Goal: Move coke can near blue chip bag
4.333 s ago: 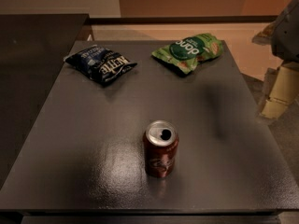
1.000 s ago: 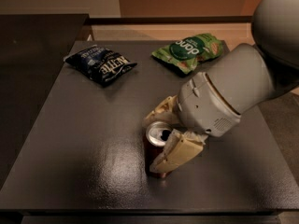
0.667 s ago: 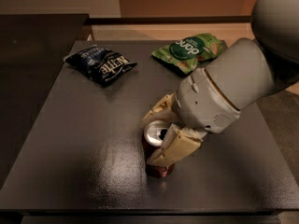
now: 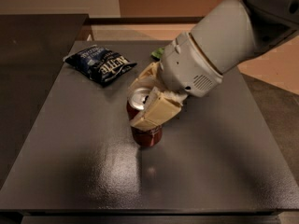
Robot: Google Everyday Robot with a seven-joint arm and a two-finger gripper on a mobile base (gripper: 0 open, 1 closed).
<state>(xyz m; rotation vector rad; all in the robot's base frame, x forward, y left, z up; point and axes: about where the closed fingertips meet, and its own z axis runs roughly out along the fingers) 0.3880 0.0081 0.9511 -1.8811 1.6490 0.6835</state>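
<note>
The coke can (image 4: 145, 133), dark red with a silver top, is near the middle of the dark table (image 4: 70, 162). My gripper (image 4: 147, 99) comes in from the upper right and is shut on the can, with one cream finger (image 4: 156, 112) across its front and the other behind its top. I cannot tell whether the can rests on the table or hangs just above it. The blue chip bag (image 4: 100, 64), dark navy with white lettering, lies flat at the back left, about a can's height away from the can.
A green chip bag (image 4: 156, 53) at the back is almost wholly hidden behind my arm (image 4: 219, 45). The table's right edge borders a lower tan floor. A dark counter (image 4: 28, 45) adjoins on the left.
My gripper has closed on the coke can and moved it left and toward the back, nearer the blue chip bag. The arm now covers the green bag.
</note>
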